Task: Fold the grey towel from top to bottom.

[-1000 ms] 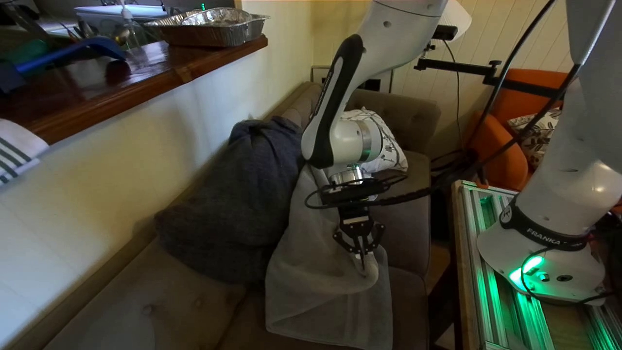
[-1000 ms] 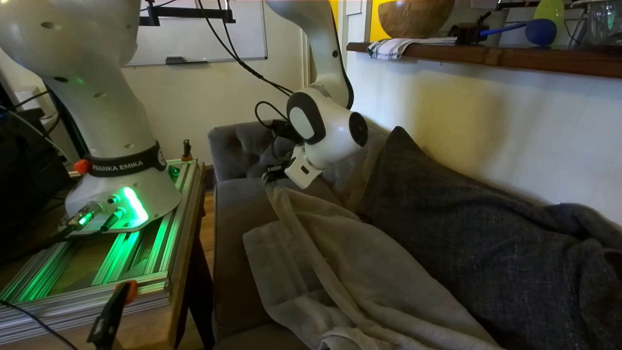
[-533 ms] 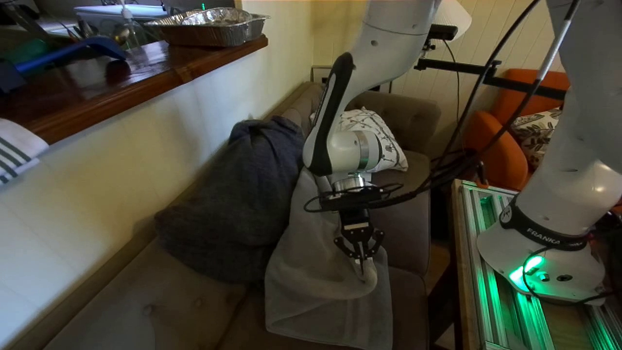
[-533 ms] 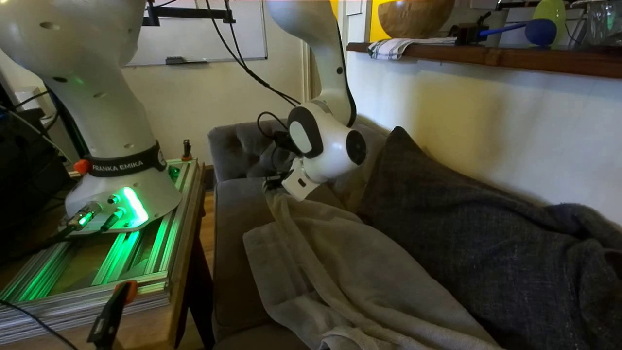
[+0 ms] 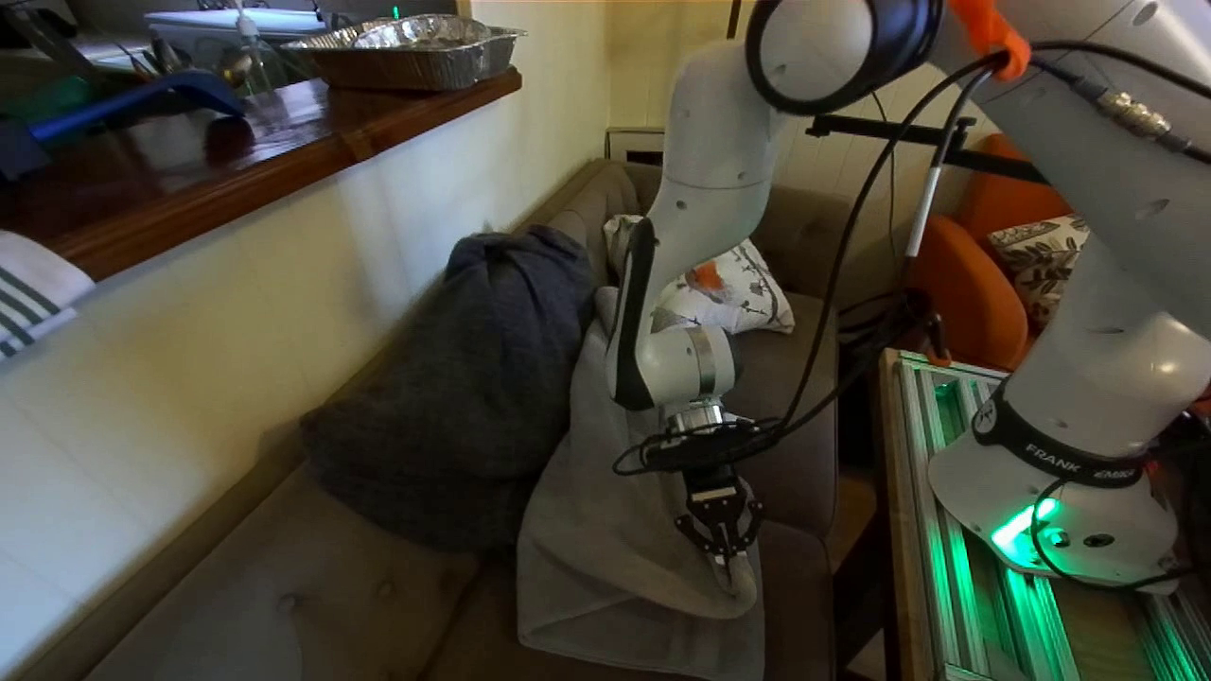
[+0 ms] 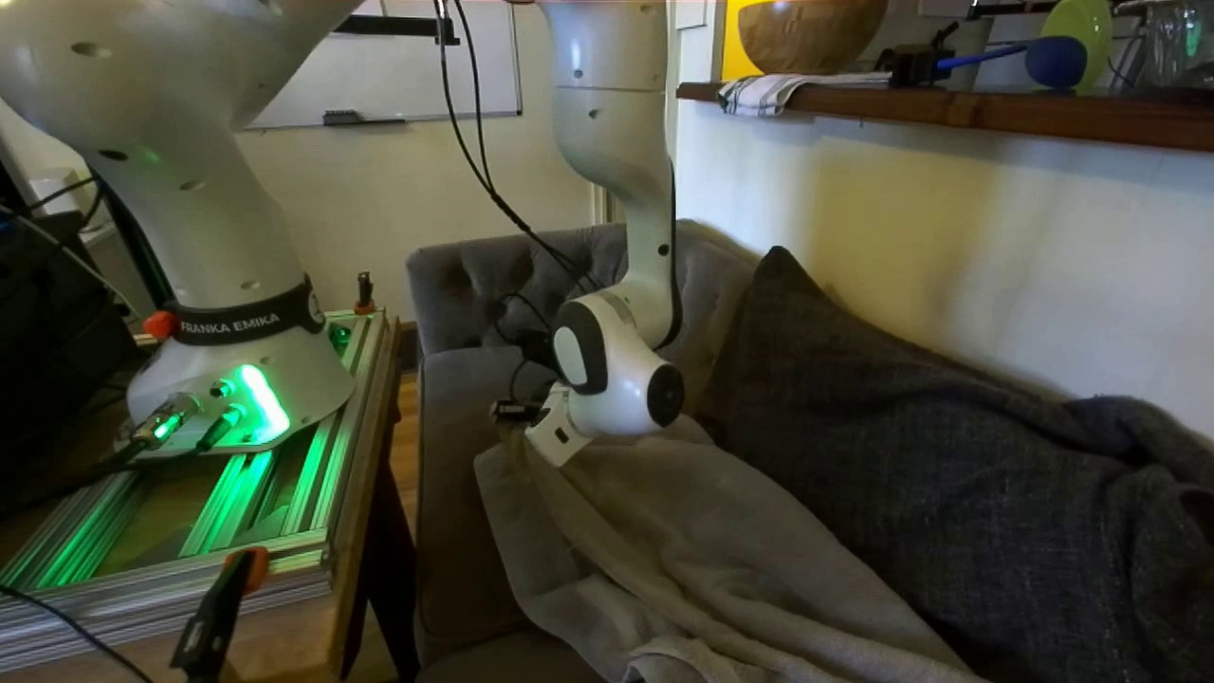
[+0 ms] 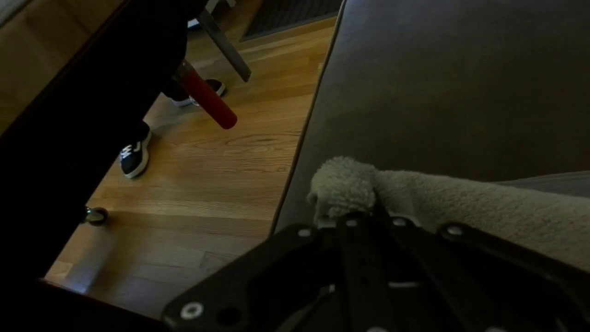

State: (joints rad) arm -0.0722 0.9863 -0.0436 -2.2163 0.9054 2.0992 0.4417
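Some grey towel (image 5: pixel 620 534) is pinched in closed jaws near the sofa edge (image 7: pixel 302 133), floor (image 7: pixel 221 180) beyond

A white arm (image 5: pixel 711 210) bears a black pincer (image 5: pixel 727 562) (with pale screws (image 7: pixel 454 229)).

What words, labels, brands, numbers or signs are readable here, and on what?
"FRANKA EMIKA": white letters on the black band around the robot's base, in an exterior view.
Round emblem on that same band, in an exterior view: too small to read.
Small green mark near the top edge of an exterior view: too small to tell whether it's text.
Wrist view: nothing I can read.
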